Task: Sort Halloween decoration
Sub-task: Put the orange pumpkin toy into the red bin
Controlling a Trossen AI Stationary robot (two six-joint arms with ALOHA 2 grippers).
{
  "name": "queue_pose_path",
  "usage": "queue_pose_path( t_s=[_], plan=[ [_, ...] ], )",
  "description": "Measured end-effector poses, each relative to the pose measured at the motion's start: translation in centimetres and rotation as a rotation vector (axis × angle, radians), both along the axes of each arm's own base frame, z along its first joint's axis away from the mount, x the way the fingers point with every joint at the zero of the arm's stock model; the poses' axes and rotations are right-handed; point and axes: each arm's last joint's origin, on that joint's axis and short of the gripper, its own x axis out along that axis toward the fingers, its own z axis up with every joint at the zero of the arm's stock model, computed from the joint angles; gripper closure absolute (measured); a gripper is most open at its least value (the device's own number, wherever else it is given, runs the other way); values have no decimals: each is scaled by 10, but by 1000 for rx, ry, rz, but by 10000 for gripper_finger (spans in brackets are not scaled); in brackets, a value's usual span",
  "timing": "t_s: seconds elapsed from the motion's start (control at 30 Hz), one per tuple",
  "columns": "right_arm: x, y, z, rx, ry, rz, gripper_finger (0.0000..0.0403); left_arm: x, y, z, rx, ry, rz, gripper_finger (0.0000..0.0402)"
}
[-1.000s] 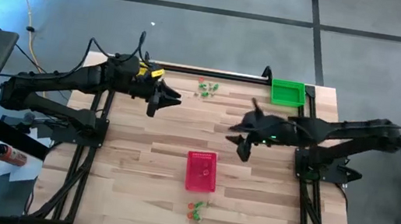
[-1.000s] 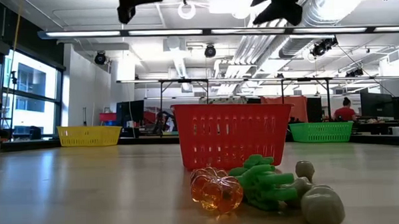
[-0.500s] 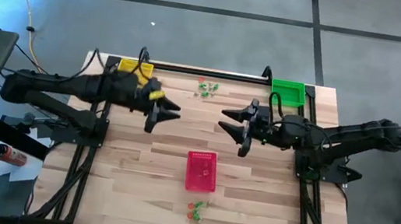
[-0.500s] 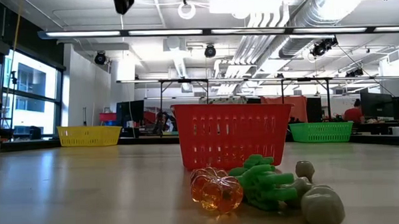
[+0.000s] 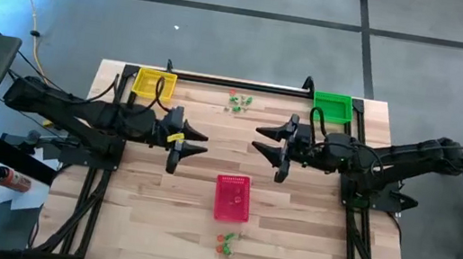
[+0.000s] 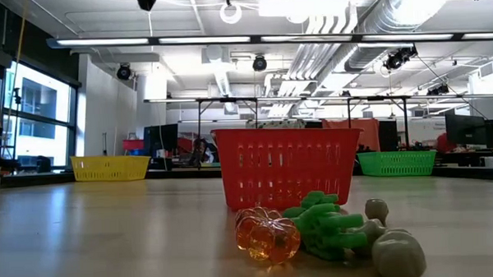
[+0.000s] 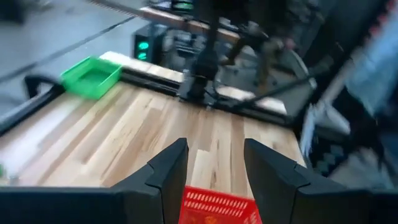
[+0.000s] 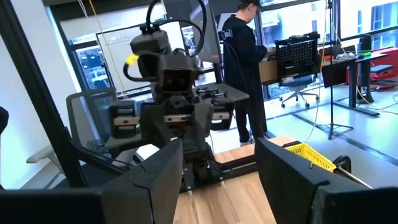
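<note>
Both arms hang above the middle of the tabletop [image 5: 289,237], facing each other, and neither reaches toward anything yet. The left tool [image 5: 189,140] and the right tool [image 5: 270,146] both have their fingers spread and carry nothing; that posture looks like readiness before a first pick.

Three mesh baskets stand apart, probably so that each colour gets its own bin: a yellow basket [image 5: 154,83] at the far left corner, a green basket [image 5: 332,106] at the far right corner, and a red basket [image 5: 233,197] in the middle, nearer the front edge.

The Halloween decoration lies in two small clusters, both outside the baskets, and some pieces lie inside the red basket. The front cluster [image 5: 226,242] sits just in front of the red basket; the low view shows in it two orange pumpkins [image 6: 268,235], several green trinkets [image 6: 330,224] touching them, and a few pale rounded pieces [image 6: 398,252] beside them. The far cluster [image 5: 238,102] lies between the yellow and green baskets, too small to count.
</note>
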Motion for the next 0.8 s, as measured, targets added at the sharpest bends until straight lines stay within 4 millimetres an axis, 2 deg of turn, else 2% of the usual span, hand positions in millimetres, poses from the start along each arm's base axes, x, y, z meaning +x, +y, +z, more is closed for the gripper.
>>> queue_pose_path(
  t_s=[0.17, 0.33, 0.5, 0.67, 0.8],
  plan=[
    [-2, 0, 0, -5, 15, 0, 206, 4, -11, 11, 168, -10, -231, 252],
    [-11, -2, 8, 2, -12, -1, 206, 24, -25, 10, 292, 198, -376, 252],
    [-26, -5, 18, 7, -39, -3, 206, 55, -47, -4, 392, 369, -554, 252],
    [-44, -8, 23, -3, 1, -4, 206, 87, -77, -18, 452, 397, -635, 252],
    [-60, -10, 23, -8, 55, -4, 206, 110, -105, -38, 475, 431, -674, 252]
  ],
)
